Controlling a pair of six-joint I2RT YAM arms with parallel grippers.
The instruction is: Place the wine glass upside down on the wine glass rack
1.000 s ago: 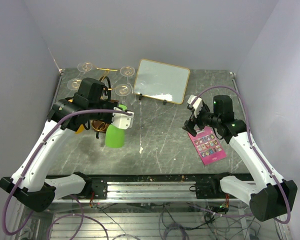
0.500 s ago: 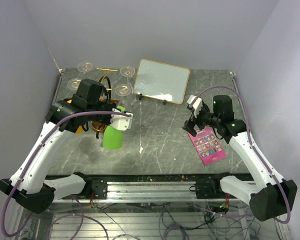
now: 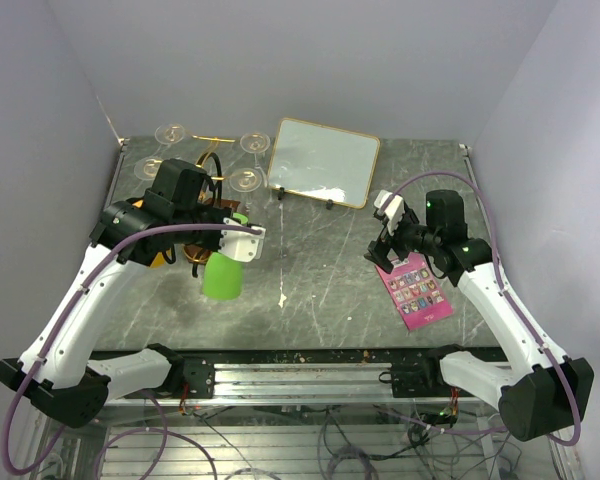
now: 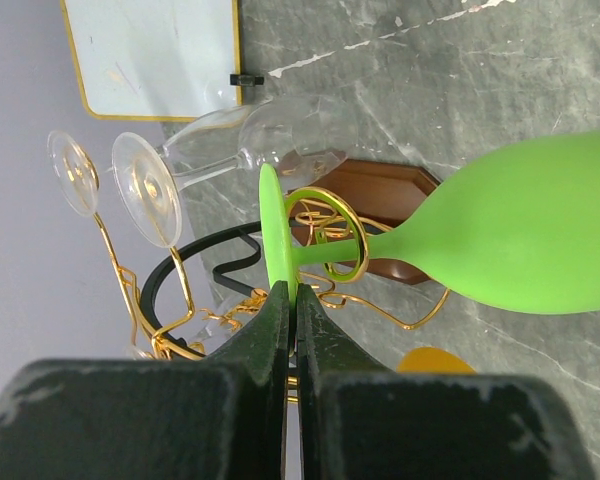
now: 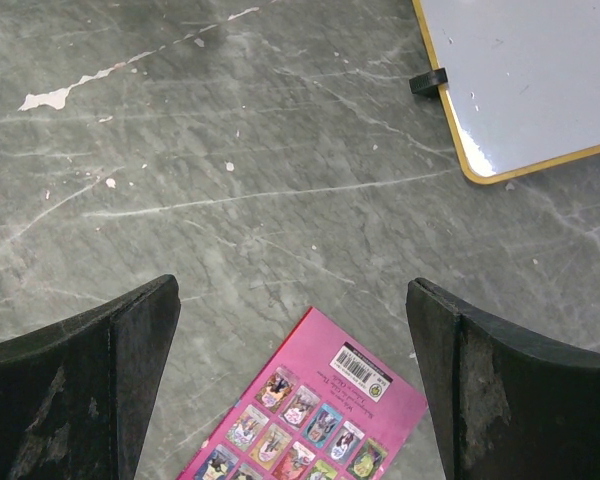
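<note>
Left gripper [image 4: 290, 308] shut tight, pinching the foot rim of the green wine glass [image 4: 520, 230]. The glass is tilted: foot up by the gold wires, bowl out over the table [image 3: 310, 250] on the near side of the wine glass rack [image 4: 380, 190]. In the wrist view the stem crosses the rack's gold hoop [image 4: 325, 232]; can't tell if it passes through or just in front. The green glass isn't hanging on an arm. Clear glasses [image 3: 245, 180] already hang upside down on the rack's arms. An orange object [image 4: 435, 360] sits by the base, mostly hidden. Right gripper [image 5: 292, 300] is spread wide with nothing in it, hovering above a pink booklet [image 5: 310, 420] flat on the table, well apart from the rack. A gold-framed white board [image 3: 323, 162] stands at the back, just right of the rack.
</note>
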